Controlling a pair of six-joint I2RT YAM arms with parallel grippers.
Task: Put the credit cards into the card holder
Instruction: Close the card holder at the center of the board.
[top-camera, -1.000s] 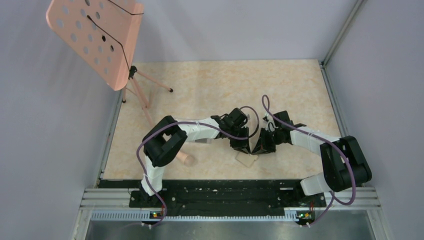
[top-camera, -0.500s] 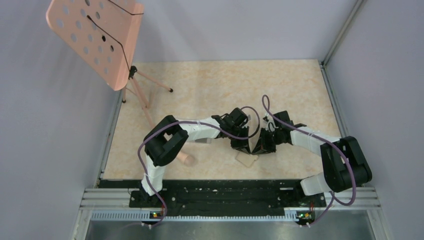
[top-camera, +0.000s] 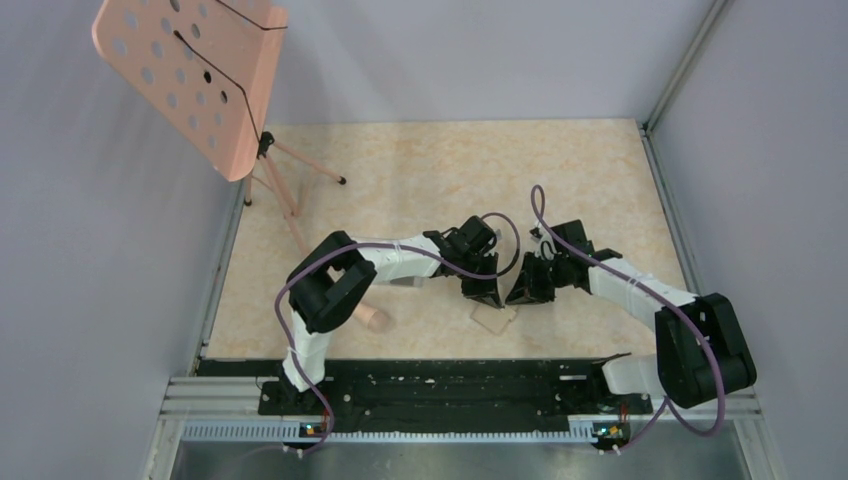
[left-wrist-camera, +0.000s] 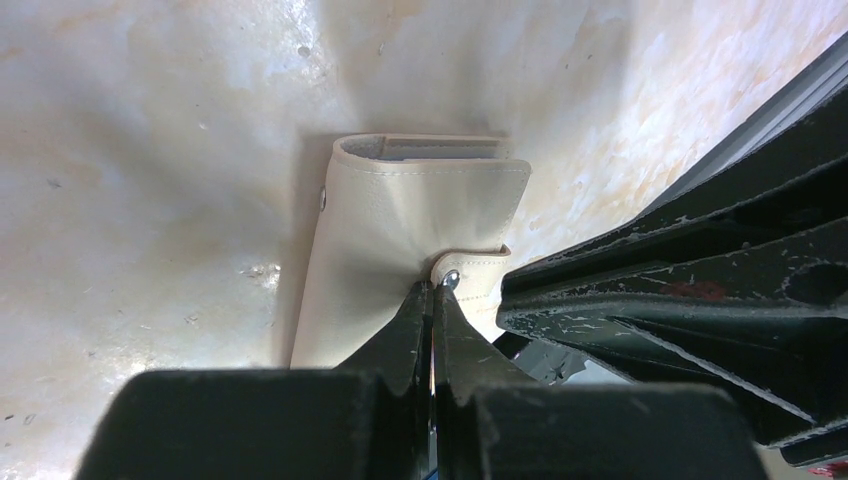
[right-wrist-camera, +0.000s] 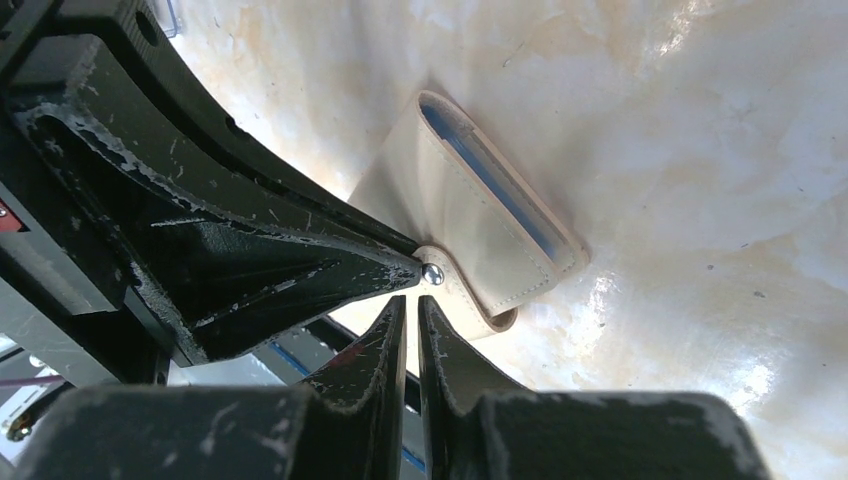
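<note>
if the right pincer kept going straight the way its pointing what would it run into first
Most likely the snap tab of the card holder, close ahead of the right pincer. The left pincer tip sits at that same tab, so it might touch that too.

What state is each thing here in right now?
card holder: lying flat, folded shut, snap tab undone and lifted.
left gripper: shut, pinching the snap tab.
right gripper: open just a crack, empty, beside the tab.
music stand: standing upright.
</note>
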